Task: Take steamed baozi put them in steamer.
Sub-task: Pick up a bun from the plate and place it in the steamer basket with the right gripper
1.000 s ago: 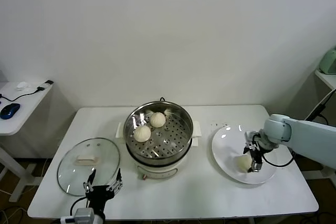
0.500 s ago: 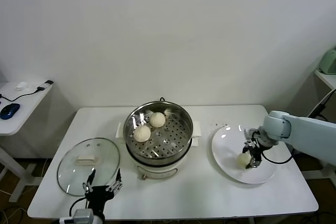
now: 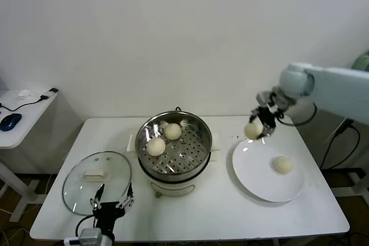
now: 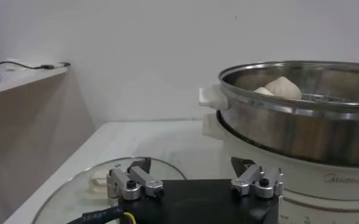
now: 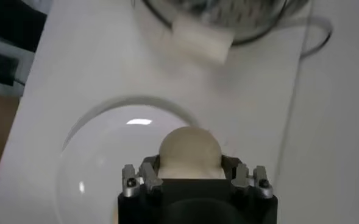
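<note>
My right gripper (image 3: 258, 127) is shut on a cream-white baozi (image 3: 253, 130) and holds it in the air above the far edge of the white plate (image 3: 259, 180). In the right wrist view the baozi (image 5: 189, 152) sits between the fingers. One more baozi (image 3: 282, 165) lies on the plate. Two baozi (image 3: 155, 146) (image 3: 173, 131) lie in the shiny steel steamer (image 3: 199, 154) at the table's middle; the steamer also shows in the left wrist view (image 4: 301, 115). My left gripper (image 3: 112, 204) is open, parked low at the front left near the glass lid.
A round glass lid (image 3: 78, 185) with a white handle lies on the table left of the steamer. A side table (image 3: 29, 113) with a blue mouse (image 3: 10, 121) stands at the far left. The white wall is close behind the table.
My right gripper has closed on a baozi on the plate and lifted it up and back toward the wall, a little leftward. One baozi stays on the plate. The left arm has not moved.
</note>
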`<state>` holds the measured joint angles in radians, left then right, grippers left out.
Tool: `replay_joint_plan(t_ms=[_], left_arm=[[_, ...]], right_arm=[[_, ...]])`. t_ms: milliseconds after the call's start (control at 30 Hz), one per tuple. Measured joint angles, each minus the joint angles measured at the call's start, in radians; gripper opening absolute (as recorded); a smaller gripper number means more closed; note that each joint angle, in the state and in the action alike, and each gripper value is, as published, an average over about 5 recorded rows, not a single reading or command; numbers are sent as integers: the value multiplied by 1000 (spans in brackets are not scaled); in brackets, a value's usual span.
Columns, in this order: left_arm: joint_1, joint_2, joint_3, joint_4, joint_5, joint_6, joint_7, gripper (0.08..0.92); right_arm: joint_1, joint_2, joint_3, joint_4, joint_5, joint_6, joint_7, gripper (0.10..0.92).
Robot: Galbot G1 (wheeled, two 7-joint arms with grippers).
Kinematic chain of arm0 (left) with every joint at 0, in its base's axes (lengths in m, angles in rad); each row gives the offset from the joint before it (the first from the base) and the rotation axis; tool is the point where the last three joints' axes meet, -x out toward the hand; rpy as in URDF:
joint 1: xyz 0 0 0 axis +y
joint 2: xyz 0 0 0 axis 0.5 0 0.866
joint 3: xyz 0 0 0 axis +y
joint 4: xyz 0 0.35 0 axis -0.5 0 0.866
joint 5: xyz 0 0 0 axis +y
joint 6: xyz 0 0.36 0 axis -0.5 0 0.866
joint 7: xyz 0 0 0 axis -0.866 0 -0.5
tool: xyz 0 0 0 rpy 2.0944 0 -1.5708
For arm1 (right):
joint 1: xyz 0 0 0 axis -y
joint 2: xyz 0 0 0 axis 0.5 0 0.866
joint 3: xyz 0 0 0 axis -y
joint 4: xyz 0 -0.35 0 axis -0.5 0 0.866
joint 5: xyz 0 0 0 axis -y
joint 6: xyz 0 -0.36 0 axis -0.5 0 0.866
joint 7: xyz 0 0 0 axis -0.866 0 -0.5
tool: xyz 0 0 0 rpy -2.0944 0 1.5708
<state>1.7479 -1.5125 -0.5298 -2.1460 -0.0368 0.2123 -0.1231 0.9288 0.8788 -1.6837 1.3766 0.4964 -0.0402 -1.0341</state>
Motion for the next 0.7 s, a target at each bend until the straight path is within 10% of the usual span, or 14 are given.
replay_joint_plan(t_ms=[700], left_arm=[[13,8,-17,9,-3,-9,-11,823]], right_arm=[[-90,437,104,49,-238,394,3,662]])
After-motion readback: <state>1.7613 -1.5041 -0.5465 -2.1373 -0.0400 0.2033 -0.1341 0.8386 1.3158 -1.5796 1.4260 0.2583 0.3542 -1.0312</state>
